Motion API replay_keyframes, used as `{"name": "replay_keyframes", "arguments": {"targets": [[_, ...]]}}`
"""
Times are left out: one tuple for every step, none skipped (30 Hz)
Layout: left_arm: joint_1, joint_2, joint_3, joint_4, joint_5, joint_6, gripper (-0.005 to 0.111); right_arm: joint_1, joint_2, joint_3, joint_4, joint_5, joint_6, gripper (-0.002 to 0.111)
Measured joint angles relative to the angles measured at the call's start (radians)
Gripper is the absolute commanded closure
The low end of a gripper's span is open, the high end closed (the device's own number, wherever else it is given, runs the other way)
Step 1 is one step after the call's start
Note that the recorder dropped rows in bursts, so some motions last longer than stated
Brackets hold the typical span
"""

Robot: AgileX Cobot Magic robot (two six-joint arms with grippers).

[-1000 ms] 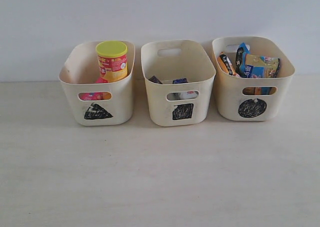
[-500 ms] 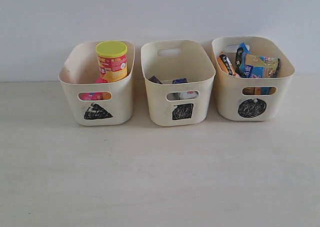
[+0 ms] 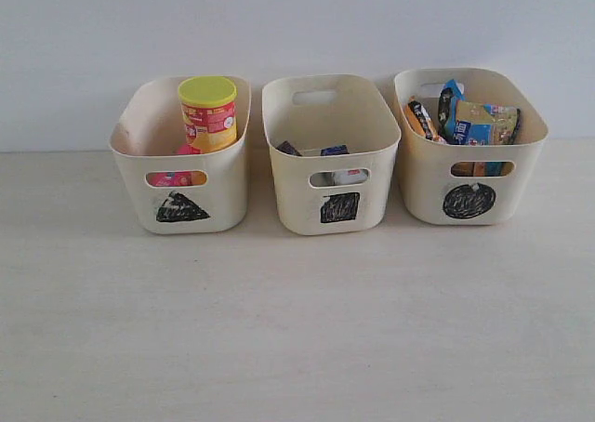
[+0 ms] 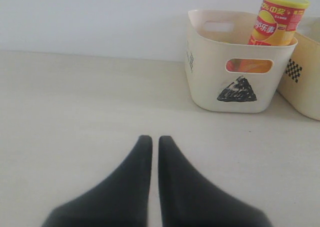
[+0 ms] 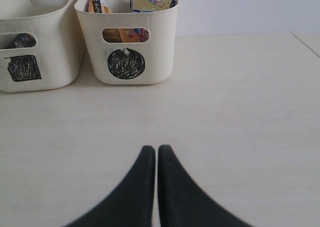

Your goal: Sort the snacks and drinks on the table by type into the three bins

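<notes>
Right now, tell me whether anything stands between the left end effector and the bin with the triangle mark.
Nothing visible does. In the left wrist view only bare table lies between the shut left end effector and the triangle bin; the yellow tube stands inside it.

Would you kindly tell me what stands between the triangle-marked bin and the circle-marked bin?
The square-marked bin, holding small cartons, shown in the exterior view.

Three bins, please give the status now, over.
Left gripper shut, empty; right gripper shut, empty. Tubes in left bin, cartons in middle bin, bags in right bin. No obstacle seen.
</notes>
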Motion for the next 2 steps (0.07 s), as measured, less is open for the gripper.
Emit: {"name": "replay_keyframes", "arguments": {"targets": [[0.0,0.0,0.0,0.0,0.0,0.0,0.102,0.0,0.0,0.0,0.0,0.0,0.0,0.108],[0.0,0.0,0.0,0.0,0.0,0.0,0.102,0.0,0.0,0.0,0.0,0.0,0.0,0.108]]}}
